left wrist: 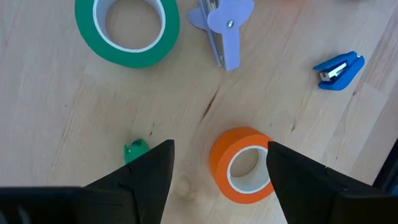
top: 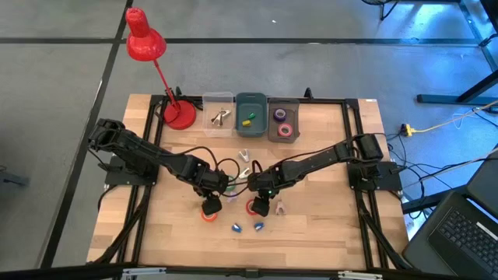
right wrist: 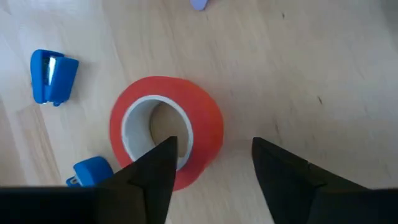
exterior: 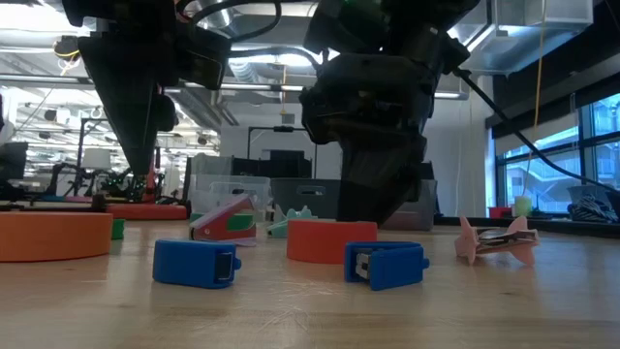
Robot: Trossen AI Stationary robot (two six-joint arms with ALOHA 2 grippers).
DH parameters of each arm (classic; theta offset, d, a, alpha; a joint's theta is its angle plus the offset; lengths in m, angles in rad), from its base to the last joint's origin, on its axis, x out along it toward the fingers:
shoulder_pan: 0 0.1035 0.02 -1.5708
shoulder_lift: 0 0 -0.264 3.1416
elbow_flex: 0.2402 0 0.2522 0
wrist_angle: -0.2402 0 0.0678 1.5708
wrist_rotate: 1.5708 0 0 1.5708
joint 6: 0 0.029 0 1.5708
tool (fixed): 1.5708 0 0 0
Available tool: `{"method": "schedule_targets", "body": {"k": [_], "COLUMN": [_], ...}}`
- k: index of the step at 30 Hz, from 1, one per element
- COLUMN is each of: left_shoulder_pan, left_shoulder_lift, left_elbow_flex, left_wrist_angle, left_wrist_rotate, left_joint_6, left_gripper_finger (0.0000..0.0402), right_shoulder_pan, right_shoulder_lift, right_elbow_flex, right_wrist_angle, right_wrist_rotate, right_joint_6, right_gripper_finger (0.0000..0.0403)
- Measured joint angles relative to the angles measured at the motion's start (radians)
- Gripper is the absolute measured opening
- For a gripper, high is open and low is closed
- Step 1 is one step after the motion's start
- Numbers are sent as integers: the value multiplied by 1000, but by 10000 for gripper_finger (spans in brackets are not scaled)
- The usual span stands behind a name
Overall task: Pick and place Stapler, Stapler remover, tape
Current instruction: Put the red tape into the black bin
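My left gripper hangs open above an orange roll of tape that lies flat on the table, with a finger on either side of it and clear of it. My right gripper is open and low over a red roll of tape, which also lies flat. A green roll and a purple stapler remover lie beyond the orange roll. Two blue staplers lie near the front edge. A pink stapler remover rests to the right of the red roll. My right gripper comes from above, slanting down, with one fingertip over the pale core's hole and the other beyond the roll's outer wall. I cannot tell whether either finger touches the roll. The roll lies flat on the table.
At the back edge stand a clear bin, a teal bin and a grey bin holding a purple roll and a red roll. A red desk lamp stands at the back left. A small green piece lies by my left finger.
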Motion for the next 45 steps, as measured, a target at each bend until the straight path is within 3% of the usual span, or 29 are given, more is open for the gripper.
{"method": "schedule_targets", "body": {"k": [3,7,8,13,19,23,28,39,45], "left_shoulder_pan": [0,0,0,0,0,9,44,109,141], "left_shoulder_lift": [0,0,0,0,0,0,0,0,0], "left_elbow_flex": [0,0,0,1,1,1,1,1,1], "left_wrist_angle": [0,-1,-1,-2,-2,0,2,9,9], "left_wrist_rotate": [0,0,0,0,-7,-23,-25,-11,-7], "left_joint_6": [-5,-13,-18,-45,-55,-48,-46,-9,17], "left_gripper_finger": [244,244,244,244,244,244,244,244,244], "right_shoulder_pan": [1,-2,-3,-6,-54,-153,-336,-723,-816], "right_shoulder_lift": [-8,-17,-21,-73,-276,-443,-560,-479,-356], "right_elbow_flex": [0,1,1,-5,-4,-3,-2,-2,-2], "right_wrist_angle": [-9,-43,-58,-215,-540,-643,-601,-417,-351], "right_wrist_rotate": [11,3,1,42,245,296,295,127,59], "right_joint_6": [3,-2,-10,-55,-129,-137,-217,-507,-600], "right_gripper_finger": [160,39,26,26,26,26,26,26,26]}}
